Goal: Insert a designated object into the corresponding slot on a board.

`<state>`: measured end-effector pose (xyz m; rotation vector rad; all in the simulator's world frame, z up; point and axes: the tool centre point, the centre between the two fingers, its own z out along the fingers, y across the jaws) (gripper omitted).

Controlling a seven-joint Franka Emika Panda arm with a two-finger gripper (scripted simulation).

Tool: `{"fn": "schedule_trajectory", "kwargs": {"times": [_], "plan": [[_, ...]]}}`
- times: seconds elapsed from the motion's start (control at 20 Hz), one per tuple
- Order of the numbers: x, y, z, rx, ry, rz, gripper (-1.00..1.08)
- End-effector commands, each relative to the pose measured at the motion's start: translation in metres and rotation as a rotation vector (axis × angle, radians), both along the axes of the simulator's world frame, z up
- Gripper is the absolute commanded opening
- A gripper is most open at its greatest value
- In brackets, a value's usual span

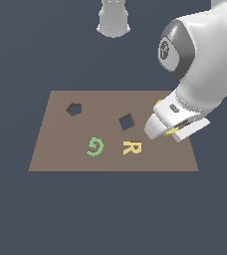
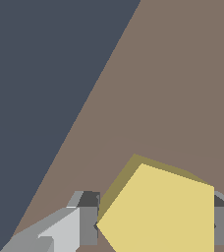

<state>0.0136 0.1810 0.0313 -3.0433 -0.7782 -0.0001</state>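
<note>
Sitting between the pincer's (image 2: 153,226) fingers, the yellow pentagon block (image 2: 160,211).

Ext cam: high, angled down, fairly far, sees whole board (image 1: 85,134). Wrist cam: v. close, looks past fingers (image 2: 87,224) at pentagon block (image 2: 158,211). Shared: board's edge near the arm.

Yellow pentagon block (image 2: 160,211) on board (image 1: 56,144); pentagon slot (image 1: 74,109) apparently vacant.

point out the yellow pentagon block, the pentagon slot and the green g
yellow pentagon block (image 2: 160,214), wrist view, its top face
pentagon slot (image 1: 74,109), exterior view, centre of the hole
green G (image 1: 94,147), exterior view, on the letter's stroke
</note>
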Motion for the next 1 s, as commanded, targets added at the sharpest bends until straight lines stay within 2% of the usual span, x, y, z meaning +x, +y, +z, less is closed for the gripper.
{"fn": "schedule_trajectory", "kwargs": {"times": [0.0, 0.45, 0.95], "plan": [[-0.013, 0.001, 0.001, 0.0, -0.001, 0.075, -1.0], [-0.072, -0.008, 0.002, 0.001, -0.001, 0.423, -1.0], [-0.132, -0.043, 0.003, 0.001, -0.001, 0.833, -1.0]]}}
